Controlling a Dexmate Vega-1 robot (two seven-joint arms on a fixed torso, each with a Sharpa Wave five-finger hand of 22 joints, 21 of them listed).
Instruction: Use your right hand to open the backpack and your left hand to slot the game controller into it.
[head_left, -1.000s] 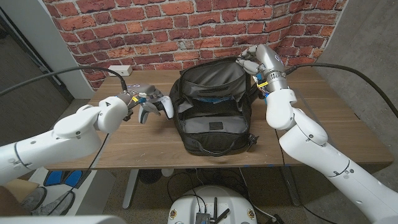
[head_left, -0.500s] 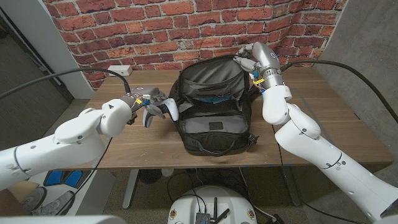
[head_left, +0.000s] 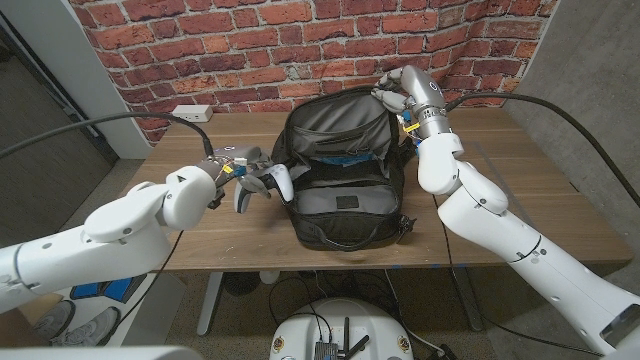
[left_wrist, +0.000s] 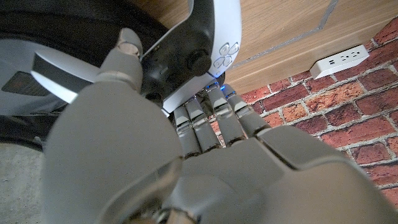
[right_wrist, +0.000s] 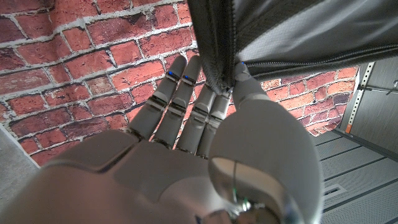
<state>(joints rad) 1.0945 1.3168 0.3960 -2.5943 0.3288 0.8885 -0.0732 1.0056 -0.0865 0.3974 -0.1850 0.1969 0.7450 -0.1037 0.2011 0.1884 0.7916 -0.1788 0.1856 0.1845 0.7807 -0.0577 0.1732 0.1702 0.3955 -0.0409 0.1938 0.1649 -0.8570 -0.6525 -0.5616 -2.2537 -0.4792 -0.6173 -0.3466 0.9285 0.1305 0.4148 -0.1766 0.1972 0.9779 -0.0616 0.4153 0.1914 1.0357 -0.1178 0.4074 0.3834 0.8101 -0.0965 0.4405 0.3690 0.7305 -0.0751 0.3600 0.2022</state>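
Observation:
A black backpack (head_left: 340, 170) lies open on the wooden table (head_left: 500, 200), its grey lining showing. My right hand (head_left: 400, 90) grips the raised top flap (right_wrist: 249, 37) at the far right corner and holds it up. My left hand (head_left: 235, 172) holds a white and black game controller (head_left: 280, 180), which hangs just above the table against the bag's left side. In the left wrist view my fingers (left_wrist: 208, 121) wrap the controller (left_wrist: 205, 43) beside the bag's dark wall.
A white power strip (head_left: 192, 112) lies at the table's far left edge by the brick wall (head_left: 250, 40). Black cables run from both arms. Bare table lies right of the bag.
My left hand has carried the controller to the right, up to the bag's left side. My right hand has shifted slightly left and back, still holding the flap.

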